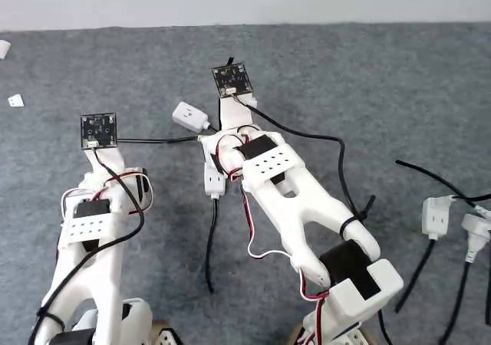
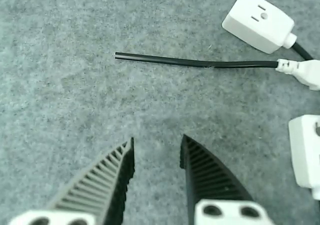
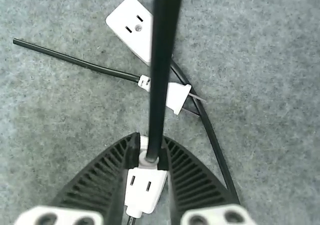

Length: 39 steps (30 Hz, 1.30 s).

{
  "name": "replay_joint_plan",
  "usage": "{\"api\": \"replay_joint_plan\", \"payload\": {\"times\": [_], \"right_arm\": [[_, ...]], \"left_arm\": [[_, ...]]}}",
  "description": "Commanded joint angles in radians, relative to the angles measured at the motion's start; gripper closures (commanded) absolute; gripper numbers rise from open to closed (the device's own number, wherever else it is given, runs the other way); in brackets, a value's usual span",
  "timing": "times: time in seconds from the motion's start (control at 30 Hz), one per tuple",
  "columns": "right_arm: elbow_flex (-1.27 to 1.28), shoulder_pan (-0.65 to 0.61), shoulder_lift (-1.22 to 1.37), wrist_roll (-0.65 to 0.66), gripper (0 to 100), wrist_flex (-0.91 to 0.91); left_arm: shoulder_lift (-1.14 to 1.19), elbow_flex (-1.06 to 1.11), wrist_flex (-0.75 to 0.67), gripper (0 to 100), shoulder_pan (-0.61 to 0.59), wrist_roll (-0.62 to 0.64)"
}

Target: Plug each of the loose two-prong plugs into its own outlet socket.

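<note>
Looking down from the high view, you find both arms stretched forward over the grey bench (image 1: 383,92), side by side. Check the right hand (image 3: 150,140) first: its fingers are drawn almost together and clamp a white plug, while a socket, a slotted white block, lies on the bench below. The black cord (image 3: 162,60) leaves the held plug at the fingertips; in the high view it reaches forward, away from the arm bases. Just beyond the right hand lies the loose plug (image 3: 177,97), white, flat on the bench and gripped by nothing, with its two prongs reaching across a black cord that runs from another socket (image 3: 131,25). That socket is a second white block, lying face up near the loose plug but not touching it. The loose plug's cord (image 2: 200,63) runs straight across the bench and ends in front of the left hand (image 2: 157,147). Note that the left hand stands partly open, fingers apart, with nothing between them and bare bench beneath. Well apart from all this, near the high view's right edge, two more white cord ends (image 1: 437,215) lie close together with black cords attached; you cannot tell there whether either is mated.
</note>
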Motion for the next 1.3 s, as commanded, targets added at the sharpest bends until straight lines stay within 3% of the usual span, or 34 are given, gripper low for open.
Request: {"api": "replay_joint_plan", "payload": {"times": [0.0,1.27], "right_arm": [[-0.044,0.019,-0.016,0.017,98.8,0.010],[-0.044,0.042,-0.016,0.120,98.8,0.015]], "left_arm": [[-0.031,-0.008,-0.031,85,-0.006,0.000],[-0.031,-0.007,-0.031,85,-0.006,0.000]]}}
